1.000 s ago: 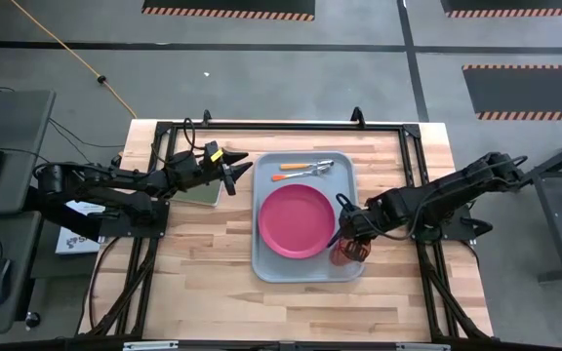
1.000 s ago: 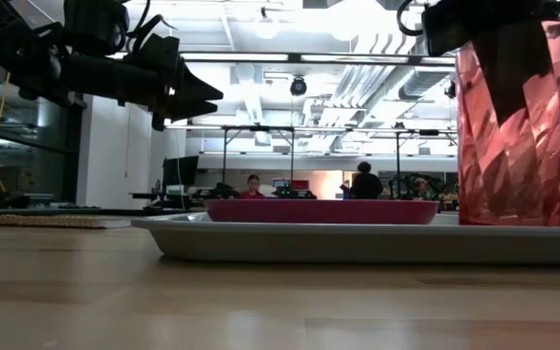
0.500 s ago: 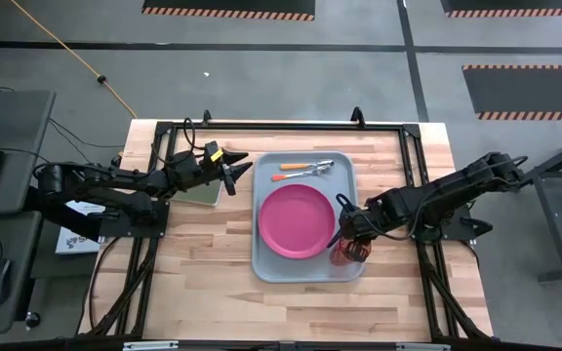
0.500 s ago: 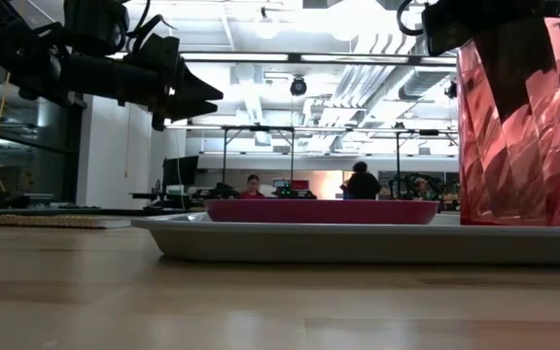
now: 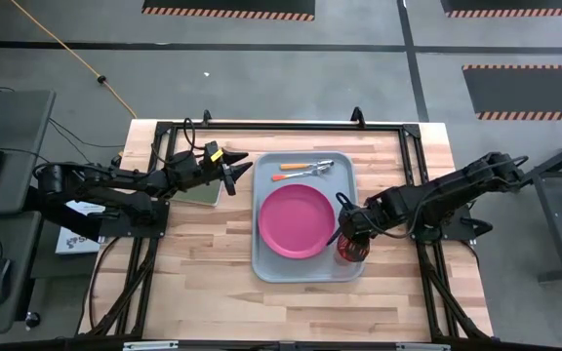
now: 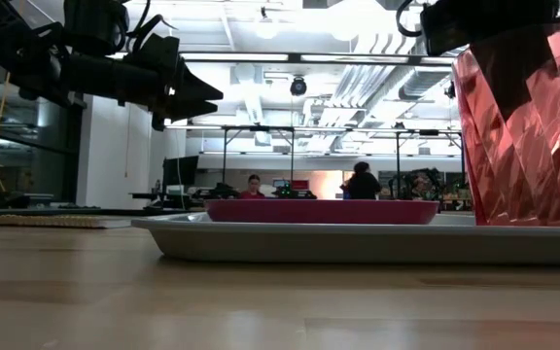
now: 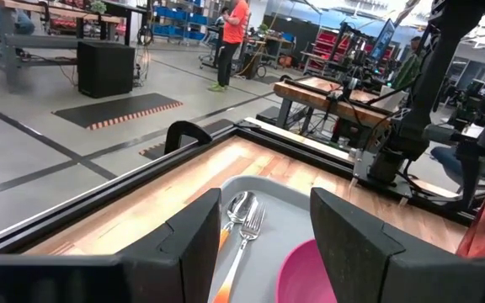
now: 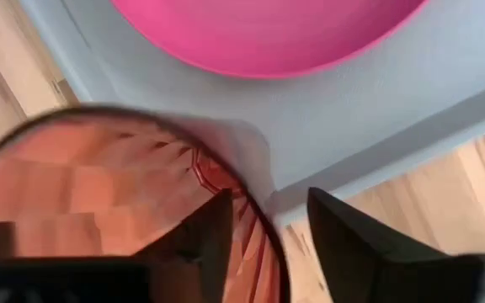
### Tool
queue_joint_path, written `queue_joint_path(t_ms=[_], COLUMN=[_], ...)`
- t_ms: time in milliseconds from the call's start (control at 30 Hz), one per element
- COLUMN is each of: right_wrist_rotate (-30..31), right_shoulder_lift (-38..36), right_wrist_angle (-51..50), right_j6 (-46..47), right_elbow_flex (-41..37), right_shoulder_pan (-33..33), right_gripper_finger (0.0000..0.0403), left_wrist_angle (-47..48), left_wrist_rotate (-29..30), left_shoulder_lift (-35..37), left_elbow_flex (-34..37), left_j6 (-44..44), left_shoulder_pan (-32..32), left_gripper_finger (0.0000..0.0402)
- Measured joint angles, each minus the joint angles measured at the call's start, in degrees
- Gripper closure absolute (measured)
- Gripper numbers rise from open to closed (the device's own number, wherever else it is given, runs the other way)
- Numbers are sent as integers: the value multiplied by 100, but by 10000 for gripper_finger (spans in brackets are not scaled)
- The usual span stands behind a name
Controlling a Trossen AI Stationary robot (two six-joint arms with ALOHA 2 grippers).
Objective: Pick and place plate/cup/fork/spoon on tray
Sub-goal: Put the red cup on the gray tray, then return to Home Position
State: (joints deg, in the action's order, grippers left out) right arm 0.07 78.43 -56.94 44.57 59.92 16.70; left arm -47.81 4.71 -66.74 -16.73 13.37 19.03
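Observation:
The red-orange ribbed cup (image 5: 349, 247) (image 6: 520, 126) stands upright on its base in the near right corner of the grey-blue tray (image 5: 266, 265). My right gripper (image 8: 268, 206) is open over it, one finger inside the cup and one outside, with the rim (image 8: 263, 215) in the gap. The pink plate (image 5: 296, 221) lies flat in the tray's middle. A fork (image 7: 244, 240) and a spoon (image 7: 239, 204) with orange handles lie along the tray's far edge. My left gripper (image 5: 245, 172) hovers open to the left of the tray's far left corner.
A dark green pad (image 5: 201, 195) lies on the table under my left arm. A black frame (image 5: 291, 125) runs along the table's far edge and sides. Bare wood (image 5: 203, 283) lies near and to the left of the tray. People stand in the room beyond.
The cup, which leaned slightly in the low view, now stands upright on the tray and sits a little farther to that picture's right. My left arm has kept still.

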Motion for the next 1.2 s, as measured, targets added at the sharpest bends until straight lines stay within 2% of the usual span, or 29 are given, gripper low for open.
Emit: queue_joint_path(t_ms=[267, 600, 667, 900, 1067, 1200], right_wrist_rotate=[-509, -357, -99, 1586, 2204, 2490], right_shoulder_lift=[0, -2, -3, -142, -691, -1460], right_wrist_angle=[-87, -1069, -1279, -1724, -2056, -2124], right_j6=[-480, -1112, -1222, -1754, -1420, -842], right_elbow_flex=[167, 1430, 1760, 2415, 2076, 1496], right_shoulder_pan=[-311, -335, -271, 120, 210, 209], right_gripper_finger=[199, 190, 190, 190, 190, 190], left_wrist_angle=[0, 8, 23, 57, 171, 165], left_wrist_rotate=[0, -2, -2, -4, -4, -4], left_shoulder_lift=[1, 0, 2, 1, 0, 0], left_elbow_flex=[0, 0, 0, 0, 2, 2], left_j6=[0, 0, 0, 0, 0, 0], left_shoulder_pan=[1, 0, 1, 0, 2, 0], left_gripper_finger=[230, 230, 230, 230, 230, 230])
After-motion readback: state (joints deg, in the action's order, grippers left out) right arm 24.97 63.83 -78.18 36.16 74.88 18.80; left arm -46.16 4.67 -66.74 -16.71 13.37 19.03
